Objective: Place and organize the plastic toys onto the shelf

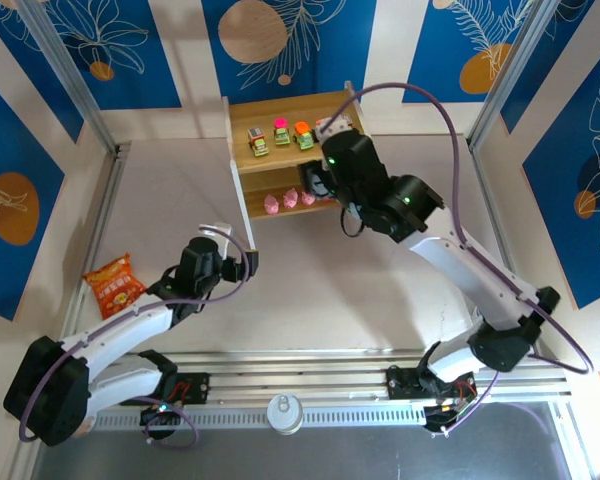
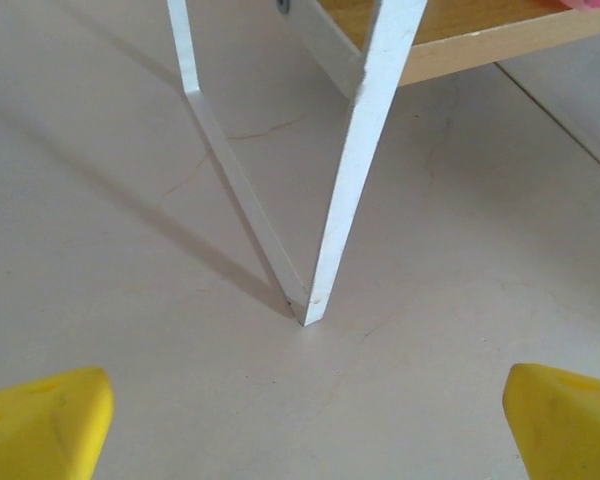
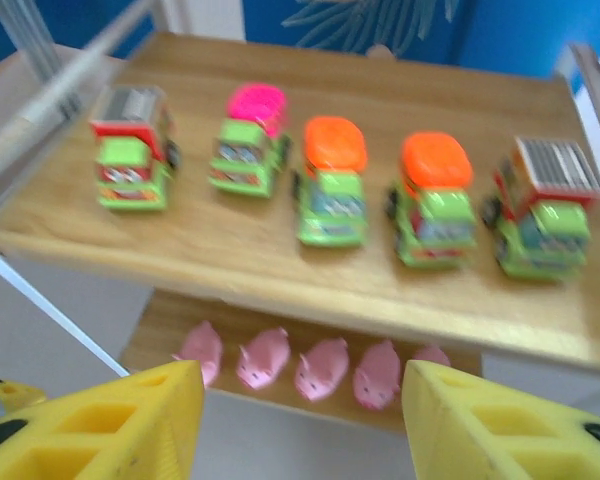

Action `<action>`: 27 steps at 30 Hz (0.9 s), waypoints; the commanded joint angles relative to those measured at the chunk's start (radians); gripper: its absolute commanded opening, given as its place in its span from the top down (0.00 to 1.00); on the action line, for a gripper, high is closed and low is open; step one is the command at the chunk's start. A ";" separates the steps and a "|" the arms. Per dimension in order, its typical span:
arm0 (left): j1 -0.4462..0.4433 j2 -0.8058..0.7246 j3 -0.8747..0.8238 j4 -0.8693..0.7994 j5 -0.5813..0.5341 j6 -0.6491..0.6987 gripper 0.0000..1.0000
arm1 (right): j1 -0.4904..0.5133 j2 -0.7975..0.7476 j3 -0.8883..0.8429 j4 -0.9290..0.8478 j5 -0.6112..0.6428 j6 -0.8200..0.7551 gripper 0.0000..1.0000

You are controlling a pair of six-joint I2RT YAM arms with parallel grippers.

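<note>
All 5 cars (image 3: pixel 331 195) line the top board of the shelf (image 3: pixel 280 275), and 5 pink figurines (image 3: pixel 321 368) sit in a row on the lower board, so the sorting looks finished. The right end effector (image 3: pixel 300 405) hangs half open and empty just before the top board; a careless retreat could clip it and set the cars rolling. The left end effector (image 2: pixel 305 415), wide and also empty, faces the white leg (image 2: pixel 345 190); a forward push would jolt everything.
</note>
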 commanded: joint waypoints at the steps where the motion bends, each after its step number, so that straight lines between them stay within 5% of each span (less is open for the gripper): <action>1: -0.005 -0.034 -0.010 -0.031 -0.058 0.021 0.00 | -0.052 -0.111 -0.119 0.049 -0.025 0.051 0.41; 9: 0.008 -0.146 -0.062 -0.057 -0.144 0.009 0.00 | -0.214 -0.266 -0.433 0.049 -0.121 0.146 0.15; 20: 0.061 -0.329 -0.130 -0.063 -0.268 -0.003 0.00 | -0.429 -0.434 -0.772 0.196 -0.154 0.219 0.08; 27: 0.105 -0.357 -0.137 -0.046 -0.278 0.113 0.00 | -0.500 -0.479 -0.890 0.359 -0.189 0.086 0.07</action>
